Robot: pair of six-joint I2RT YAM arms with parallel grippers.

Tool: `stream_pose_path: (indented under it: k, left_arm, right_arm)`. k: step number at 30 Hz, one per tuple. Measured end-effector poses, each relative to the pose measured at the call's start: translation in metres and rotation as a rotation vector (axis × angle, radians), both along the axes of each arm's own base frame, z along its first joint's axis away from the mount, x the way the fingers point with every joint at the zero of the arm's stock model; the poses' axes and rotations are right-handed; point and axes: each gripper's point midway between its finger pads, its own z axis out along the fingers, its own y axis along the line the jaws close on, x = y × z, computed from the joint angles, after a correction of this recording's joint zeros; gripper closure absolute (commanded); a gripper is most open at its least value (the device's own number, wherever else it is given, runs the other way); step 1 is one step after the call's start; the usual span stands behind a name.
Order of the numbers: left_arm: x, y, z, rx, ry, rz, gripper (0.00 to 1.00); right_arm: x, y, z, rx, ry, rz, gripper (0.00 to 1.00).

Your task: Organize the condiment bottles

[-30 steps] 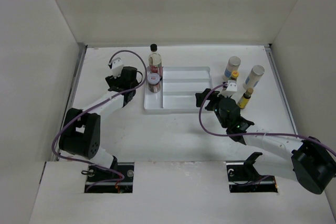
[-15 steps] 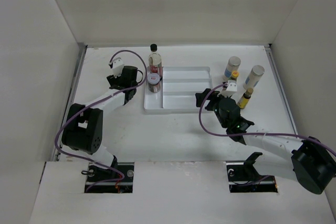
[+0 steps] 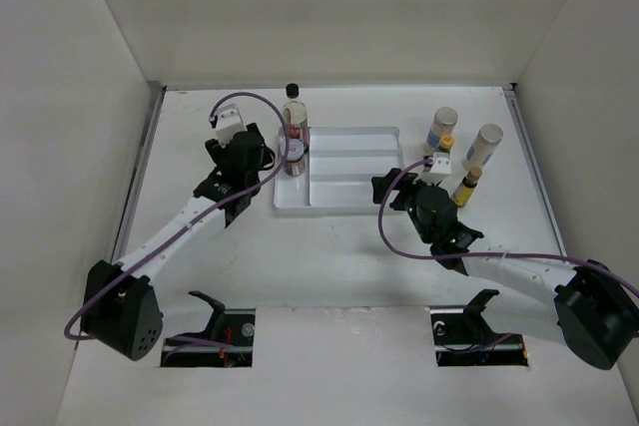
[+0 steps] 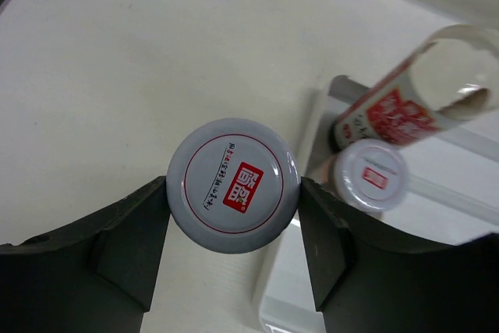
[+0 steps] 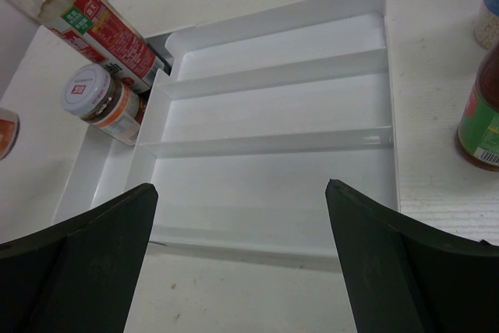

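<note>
My left gripper (image 3: 252,154) is shut on a short red-labelled jar with a pale lid (image 4: 234,185), held just left of the white stepped tray (image 3: 349,175); the top view hides this jar under the gripper. A second such jar (image 3: 293,154) stands in the tray's left end, beside the clear black-capped bottle (image 3: 294,112). My right gripper (image 3: 395,190) is open and empty at the tray's right front; its fingers (image 5: 101,247) frame the tray (image 5: 273,177). Two silver-lidded shakers (image 3: 440,128) (image 3: 484,145) and two yellow-capped bottles (image 3: 446,144) (image 3: 466,185) stand right of the tray.
White walls enclose the table on the left, back and right. The tray's three steps (image 5: 281,107) are empty; the jar (image 5: 97,103) and the bottle (image 5: 90,17) stand in the separate compartment at their left end. A dark bottle (image 5: 479,118) stands close to the right finger.
The left arm has swung its elbow down and out, and its gripper has shifted slightly right towards the tray with the jar. The right arm has not moved.
</note>
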Motion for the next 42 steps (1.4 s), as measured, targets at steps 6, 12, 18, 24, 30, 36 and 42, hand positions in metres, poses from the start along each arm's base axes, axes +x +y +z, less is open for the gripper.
stream_pose_path:
  k: [6, 12, 18, 24, 30, 36, 42]
  left_arm:
    - [-0.026, -0.042, 0.023, -0.022, -0.061, -0.124, 0.61]
    - [-0.046, -0.098, -0.006, 0.004, 0.018, -0.281, 0.61]
    - [-0.040, -0.116, -0.032, 0.016, 0.065, -0.315, 0.61]
    - [-0.035, -0.120, -0.058, 0.021, 0.085, -0.317, 0.60]
    - [-0.038, -0.117, -0.086, 0.043, 0.123, -0.322, 0.54]
    - [-0.037, -0.117, -0.085, 0.009, 0.057, -0.314, 0.26]
    - [-0.063, -0.120, -0.066, -0.058, -0.042, -0.368, 0.00]
  right_arm:
    - [0.000, 0.000, 0.004, 0.007, -0.009, 0.000, 0.13]
    - [-0.001, 0.000, 0.008, 0.010, -0.021, 0.004, 0.62]
    - [-0.001, 0.000, 0.013, 0.017, -0.035, 0.005, 0.78]
    - [-0.003, -0.001, 0.021, 0.032, -0.054, 0.007, 0.75]
    - [-0.007, 0.001, 0.032, 0.052, -0.081, 0.019, 0.30]
    - [-0.010, -0.002, 0.048, 0.073, -0.115, 0.019, 0.09]
    - [-0.006, -0.014, 0.073, 0.038, -0.117, -0.008, 0.05]
